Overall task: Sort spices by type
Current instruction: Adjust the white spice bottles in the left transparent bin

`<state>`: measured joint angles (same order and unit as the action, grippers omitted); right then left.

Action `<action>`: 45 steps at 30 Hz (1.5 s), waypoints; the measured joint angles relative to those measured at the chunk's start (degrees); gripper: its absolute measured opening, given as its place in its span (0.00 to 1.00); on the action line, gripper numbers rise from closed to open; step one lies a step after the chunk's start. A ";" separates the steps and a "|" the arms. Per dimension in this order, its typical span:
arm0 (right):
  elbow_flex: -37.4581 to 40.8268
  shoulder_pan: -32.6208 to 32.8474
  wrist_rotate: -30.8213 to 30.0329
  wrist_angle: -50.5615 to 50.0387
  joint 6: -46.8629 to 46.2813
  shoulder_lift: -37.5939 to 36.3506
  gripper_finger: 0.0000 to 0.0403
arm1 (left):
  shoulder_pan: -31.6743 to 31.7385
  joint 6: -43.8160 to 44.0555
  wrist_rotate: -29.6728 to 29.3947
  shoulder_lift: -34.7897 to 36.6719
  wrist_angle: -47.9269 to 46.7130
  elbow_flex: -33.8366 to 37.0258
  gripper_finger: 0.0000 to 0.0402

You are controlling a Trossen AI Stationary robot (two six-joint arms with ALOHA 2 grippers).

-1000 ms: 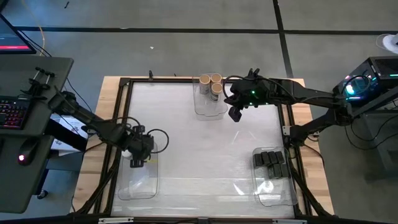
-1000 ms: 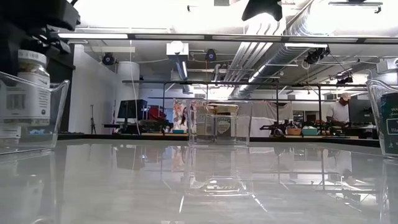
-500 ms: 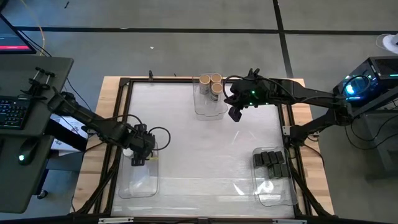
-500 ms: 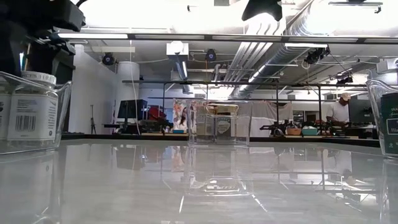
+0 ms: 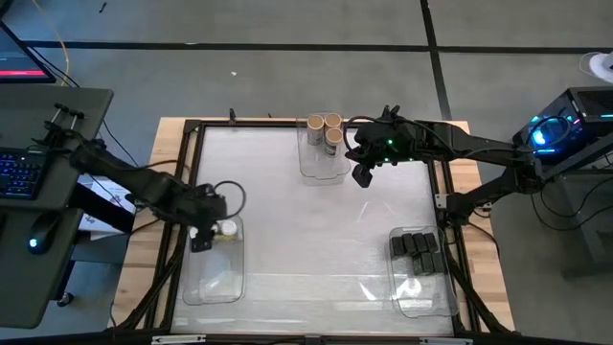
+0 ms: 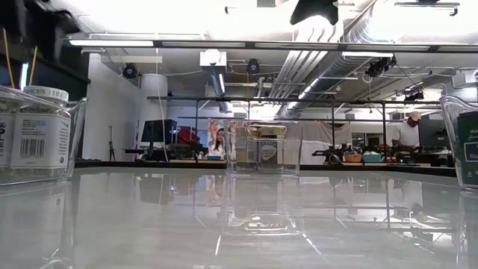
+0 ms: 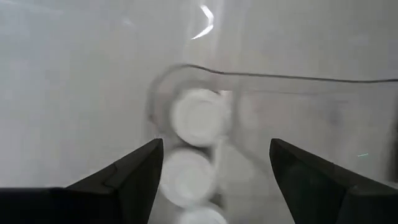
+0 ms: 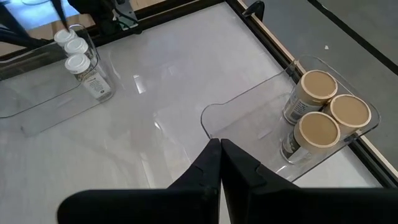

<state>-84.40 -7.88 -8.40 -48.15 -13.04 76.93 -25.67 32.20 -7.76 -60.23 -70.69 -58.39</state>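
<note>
Three white-lidded spice jars (image 8: 75, 47) stand in a row at the far end of the clear left bin (image 5: 213, 278). My left gripper (image 7: 214, 168) hovers open above them, pointing steeply down, with the lids (image 7: 199, 117) showing between its fingers. From above it (image 5: 201, 240) sits over the jars (image 5: 227, 228). Three tan-lidded jars (image 5: 324, 129) stand in the far bin (image 5: 324, 163). Black boxes (image 5: 417, 249) lie in the right bin (image 5: 423, 292). My right gripper (image 5: 362, 175) hangs shut above the table beside the far bin.
A dark frame (image 5: 187, 172) runs around the glossy white table top. In the low view the jars (image 6: 41, 131) show through the left bin's wall, the far bin (image 6: 258, 153) at centre, a black box (image 6: 469, 153) at the right edge.
My left gripper has set a white-lidded jar down in the left bin beside the others, let go of it and risen clear. The jar now stands upright on the bin's floor.
</note>
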 joint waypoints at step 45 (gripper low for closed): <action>7.45 0.48 4.49 11.95 -1.90 -0.15 0.00 | -28.07 35.10 -3.44 -15.97 2.67 12.78 0.00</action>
<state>-76.95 -7.40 -3.91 -36.20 -14.94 76.77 -53.75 67.30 -11.20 -76.20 -68.02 -45.60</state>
